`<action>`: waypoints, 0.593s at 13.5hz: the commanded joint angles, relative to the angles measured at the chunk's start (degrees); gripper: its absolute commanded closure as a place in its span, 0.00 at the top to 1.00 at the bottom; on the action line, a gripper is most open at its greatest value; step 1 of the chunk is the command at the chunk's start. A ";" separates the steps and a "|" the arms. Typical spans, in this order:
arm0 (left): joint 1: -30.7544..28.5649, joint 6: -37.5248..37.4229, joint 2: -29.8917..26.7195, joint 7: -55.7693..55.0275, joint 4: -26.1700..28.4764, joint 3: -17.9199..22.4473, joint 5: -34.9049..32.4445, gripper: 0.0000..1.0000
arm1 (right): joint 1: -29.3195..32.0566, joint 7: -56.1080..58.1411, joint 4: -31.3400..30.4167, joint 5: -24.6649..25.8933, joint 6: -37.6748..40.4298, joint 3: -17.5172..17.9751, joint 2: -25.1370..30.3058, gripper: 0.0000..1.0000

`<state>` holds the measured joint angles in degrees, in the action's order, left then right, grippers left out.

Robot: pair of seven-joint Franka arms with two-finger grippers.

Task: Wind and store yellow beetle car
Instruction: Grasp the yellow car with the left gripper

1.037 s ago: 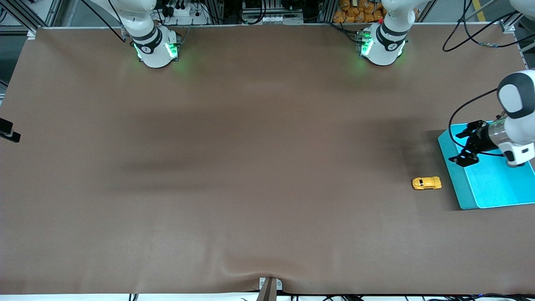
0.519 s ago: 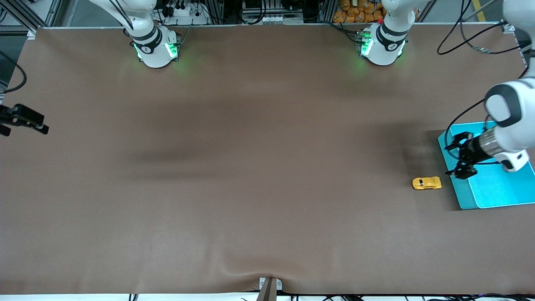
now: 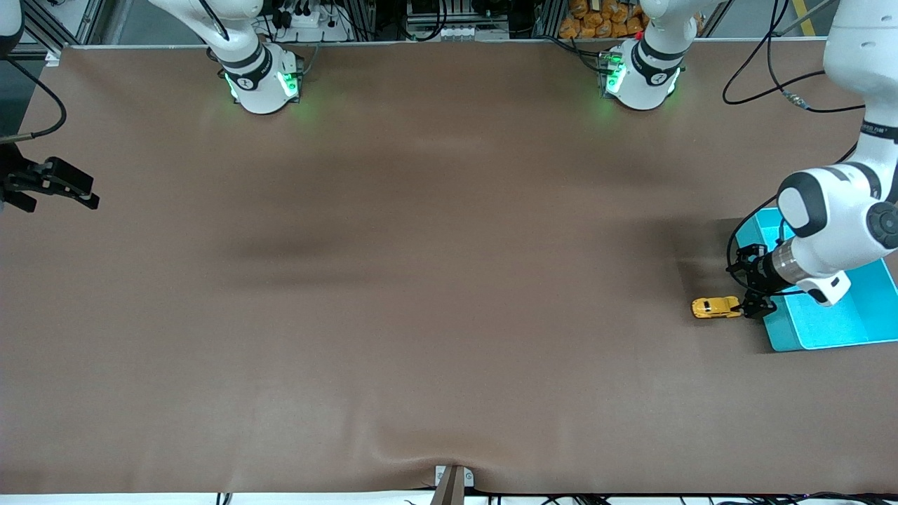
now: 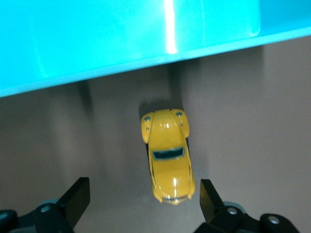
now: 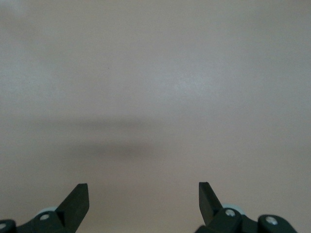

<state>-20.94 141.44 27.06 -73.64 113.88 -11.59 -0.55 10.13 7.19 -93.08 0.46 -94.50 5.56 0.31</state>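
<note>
Just above the table at the left arm's end, the left gripper [image 3: 745,284] hangs low with its two fingers spread as wide as they go and nothing between them. In the left wrist view the black fingertips [image 4: 77,200] stand to either side of the yellow beetle car [image 4: 167,155], apart from its body, so the car is not gripped. The car [image 3: 715,307] sits on its wheels on the brown table cover [image 3: 421,280], directly under and just ahead of that gripper, its length running toward the turquoise bin [image 3: 828,326]. The bin lies just beside the car, a narrow strip of bare cover between its wall [image 4: 121,43] and the car's nearer end. The left arm's white forearm reaches over the bin down to the gripper.

Toward the right arm's end of the table, the right gripper [image 3: 56,186] waits in the air over bare cover, well apart from the car. Its fingers [image 5: 77,201] are likewise fully parted and empty, with only plain brown surface [image 5: 155,97] below them.
</note>
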 commanded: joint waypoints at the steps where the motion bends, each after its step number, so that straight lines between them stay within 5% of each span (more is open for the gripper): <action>1: 0.28 2.77 2.90 -2.03 -2.08 -0.02 -2.44 1.00 | -0.20 -1.39 -0.43 0.42 -0.34 -0.11 0.48 1.00; 7: 1.69 6.13 8.00 -3.62 -5.51 -0.02 -2.44 1.00 | 0.07 -1.48 0.45 0.07 -0.25 -0.28 0.05 1.00; 8: 1.86 6.21 8.18 -3.70 -5.42 0.07 -2.44 0.93 | 0.15 -1.48 0.45 0.07 -0.25 -0.28 -0.05 1.00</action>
<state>-20.07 146.74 33.80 -75.02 109.65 -11.73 -1.27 10.13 6.94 -92.86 0.46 -94.65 5.35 0.30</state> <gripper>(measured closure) 0.004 0.000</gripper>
